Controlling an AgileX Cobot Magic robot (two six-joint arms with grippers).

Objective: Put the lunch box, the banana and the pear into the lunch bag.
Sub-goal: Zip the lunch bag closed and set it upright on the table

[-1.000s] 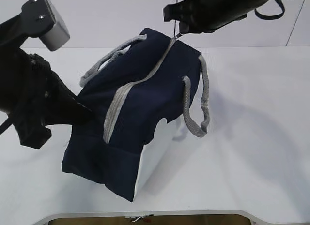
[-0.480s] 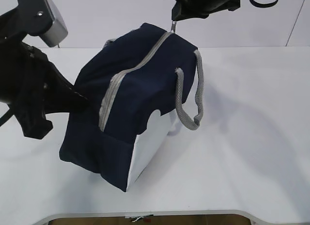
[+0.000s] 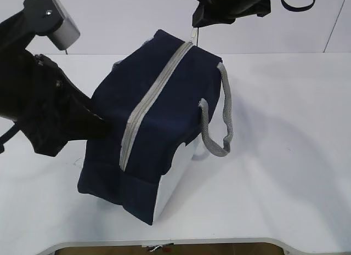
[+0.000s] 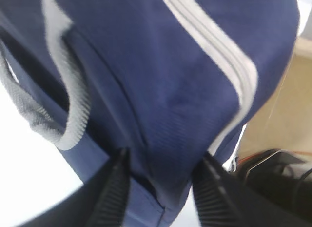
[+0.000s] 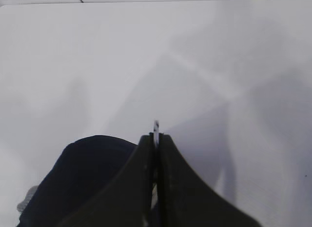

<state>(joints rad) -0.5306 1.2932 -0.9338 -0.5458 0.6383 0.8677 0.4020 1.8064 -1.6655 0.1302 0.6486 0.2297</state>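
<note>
The navy lunch bag stands on the white table, tilted, with its grey zipper running shut along the top. My left gripper is half open at a fold of the bag's left side; in the left wrist view its fingers straddle blue fabric. My right gripper is shut on the zipper pull at the bag's far end, above the bag. The lunch box, the banana and the pear are out of view.
A grey handle hangs down the bag's right side. The table's front edge runs along the bottom. Bare white table lies to the right. Dark equipment shows beyond the table edge.
The bag has swung round and settled more upright, its near end shifting right. My right gripper rose and moved slightly left with the zipper pull. My left arm barely moved.
</note>
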